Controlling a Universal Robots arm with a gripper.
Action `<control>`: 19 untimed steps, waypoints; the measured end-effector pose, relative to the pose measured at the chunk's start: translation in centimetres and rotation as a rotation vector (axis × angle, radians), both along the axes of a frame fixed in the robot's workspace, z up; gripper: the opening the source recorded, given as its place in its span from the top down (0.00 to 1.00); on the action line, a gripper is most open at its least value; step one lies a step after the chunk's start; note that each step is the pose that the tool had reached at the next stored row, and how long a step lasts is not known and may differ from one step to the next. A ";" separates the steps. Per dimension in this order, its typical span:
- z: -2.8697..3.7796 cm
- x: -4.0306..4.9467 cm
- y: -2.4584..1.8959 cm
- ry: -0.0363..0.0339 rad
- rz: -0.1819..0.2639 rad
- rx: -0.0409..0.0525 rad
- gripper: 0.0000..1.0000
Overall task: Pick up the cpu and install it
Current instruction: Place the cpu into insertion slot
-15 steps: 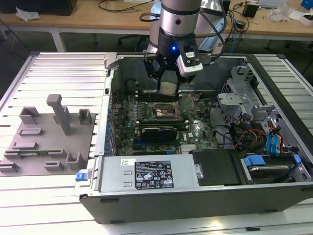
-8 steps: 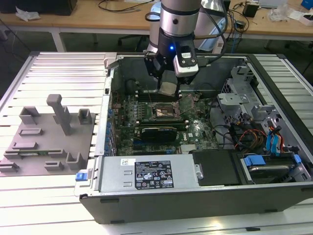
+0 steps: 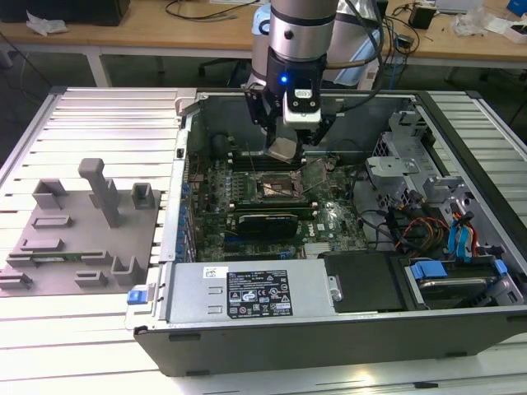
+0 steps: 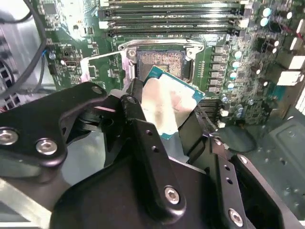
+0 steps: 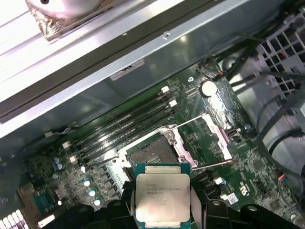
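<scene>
Exterior view, hold: the cpu (image 3: 282,149) is carried in the air, pinched in the end effector (image 3: 285,138), inside the open computer case (image 3: 329,346) above the motherboard.
Exterior view, target: the socket (image 3: 276,188) is left uncovered beneath, with its load plate (image 3: 317,171) swung up toward the exterior view's right.
Exterior view, room: the case walls are kept well apart from the arm. The grey plastic tray (image 3: 74,239) is parked outside on the table (image 3: 107,115), so nothing there is likely to be struck.
Second wrist view, grip: the cpu (image 4: 167,102) is clamped by two opposite edges between the fingers (image 4: 143,133), and one green corner is shown nearest the socket (image 4: 159,62).
Second wrist view, risk: the socket contacts could be bent if the chip were set down rotated or tilted, corner first.
Second wrist view, edges: the memory slots (image 4: 167,19) are packed just beside the socket frame, so little margin is judged for the fingers on that side.
First wrist view, position: the cpu (image 5: 163,193) is seen overlapping the near edge of the socket (image 5: 152,155). The height between them cannot be told.
First wrist view, risk: the load plate (image 5: 214,136) and the lever (image 5: 209,165) stand just beside the socket and might be snagged by a finger. A thin edge grip could also be lost, and the chip dropped onto the board.
</scene>
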State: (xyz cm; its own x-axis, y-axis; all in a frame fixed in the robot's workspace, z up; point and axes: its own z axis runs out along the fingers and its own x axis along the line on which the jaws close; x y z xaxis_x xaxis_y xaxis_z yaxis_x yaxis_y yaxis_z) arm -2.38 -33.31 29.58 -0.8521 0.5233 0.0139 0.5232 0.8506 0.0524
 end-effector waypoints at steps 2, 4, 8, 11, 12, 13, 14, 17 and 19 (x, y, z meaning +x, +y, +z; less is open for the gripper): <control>-0.01 0.00 0.00 0.0000 -0.048 0.0000 0.45; -0.02 0.00 0.00 0.0000 -0.092 0.0000 0.45; -0.04 0.00 0.00 -0.0001 -0.186 0.0001 0.45; -0.06 0.00 0.00 -0.0001 -0.249 0.0001 0.45; -0.06 0.00 0.00 0.0000 -0.274 0.0000 0.45; -0.07 0.00 0.00 0.0000 -0.301 0.0000 0.45; -0.08 0.00 0.00 -0.0001 -0.327 0.0001 0.45; -0.09 0.00 0.00 -0.0001 -0.384 0.0001 0.45; -0.10 0.00 0.00 -0.0001 -0.417 0.0001 0.45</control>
